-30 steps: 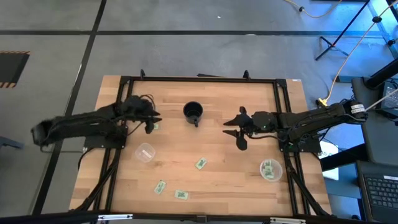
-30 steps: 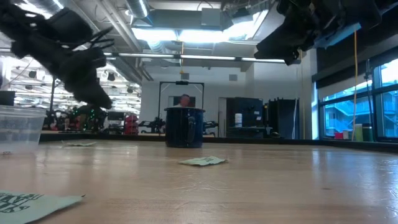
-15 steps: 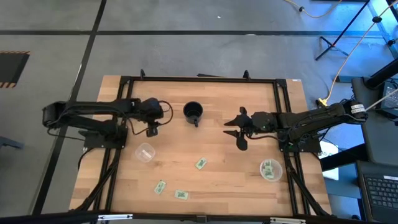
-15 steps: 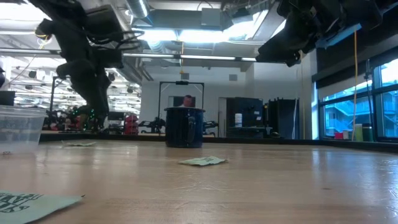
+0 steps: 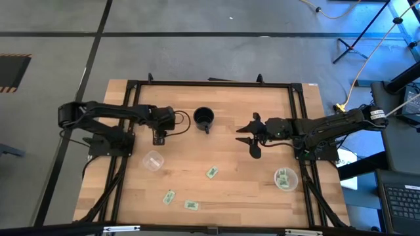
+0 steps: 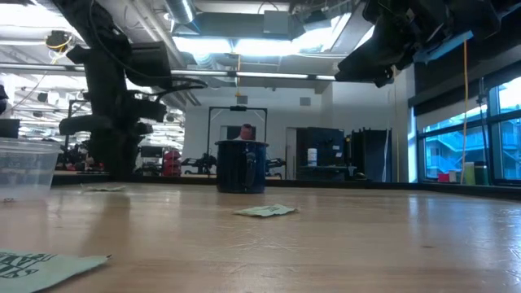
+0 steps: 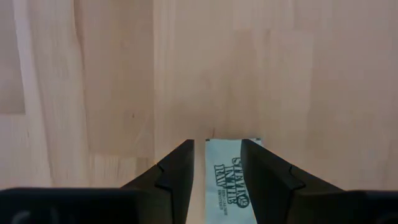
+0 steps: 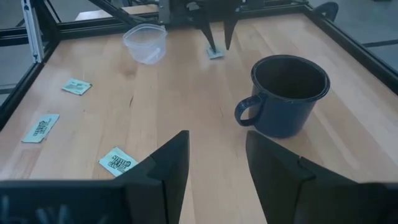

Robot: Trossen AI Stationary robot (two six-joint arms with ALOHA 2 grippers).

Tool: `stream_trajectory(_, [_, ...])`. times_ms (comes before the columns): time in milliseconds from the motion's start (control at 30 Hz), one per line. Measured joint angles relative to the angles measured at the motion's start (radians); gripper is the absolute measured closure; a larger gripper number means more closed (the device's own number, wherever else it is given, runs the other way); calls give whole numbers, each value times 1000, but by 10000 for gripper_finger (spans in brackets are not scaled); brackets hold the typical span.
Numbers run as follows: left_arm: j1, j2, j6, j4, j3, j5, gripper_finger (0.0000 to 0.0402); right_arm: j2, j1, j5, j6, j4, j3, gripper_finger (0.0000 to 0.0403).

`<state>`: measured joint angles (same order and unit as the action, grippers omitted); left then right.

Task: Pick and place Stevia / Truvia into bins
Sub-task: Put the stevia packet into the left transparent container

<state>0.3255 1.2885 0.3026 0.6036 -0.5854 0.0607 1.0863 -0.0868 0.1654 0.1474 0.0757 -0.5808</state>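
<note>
My left gripper (image 5: 159,136) points straight down at the table, left of the black mug, and is open. Its fingers stand on either side of one pale green Stevia sachet (image 7: 227,179) lying flat on the wood, also seen in the right wrist view (image 8: 215,53). Whether they touch it I cannot tell. Three more sachets (image 5: 211,172) (image 5: 169,196) (image 5: 191,205) lie flat nearer the near edge. One clear cup (image 5: 153,160) stands just near of the left gripper. The other cup (image 5: 285,178), at the right, holds sachets. My right gripper (image 5: 248,141) hovers open right of the mug.
A black mug (image 5: 204,118) with a handle stands between the two grippers, toward the far side. A black frame (image 5: 210,83) runs round the table's edges. Bare wood lies between the mug and the loose sachets. A person shows far off in the room behind the mug (image 6: 242,165).
My left gripper has tipped from a slant to pointing straight down and has come down to the table over the sachet left of the mug, while its arm has drawn in toward the table. The right arm has kept still.
</note>
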Motion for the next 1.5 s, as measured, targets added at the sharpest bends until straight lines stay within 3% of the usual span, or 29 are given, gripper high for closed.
stream_trajectory(500, [22, 125, -12, 8, -8, -17, 277, 0, 0, -1, -1, -3, 0, 240])
stream_trajectory(800, [22, 124, -31, 6, -5, -32, 279, 0, 0, -1, -2, -12, 0, 240])
stream_trajectory(1067, [39, 125, -83, 14, -2, -99, 314, 0, 0, -1, 0, -30, 0, 240])
stream_trajectory(1500, [39, 125, -83, 17, -2, -98, 347, 0, 0, -1, -2, -29, -1, 240])
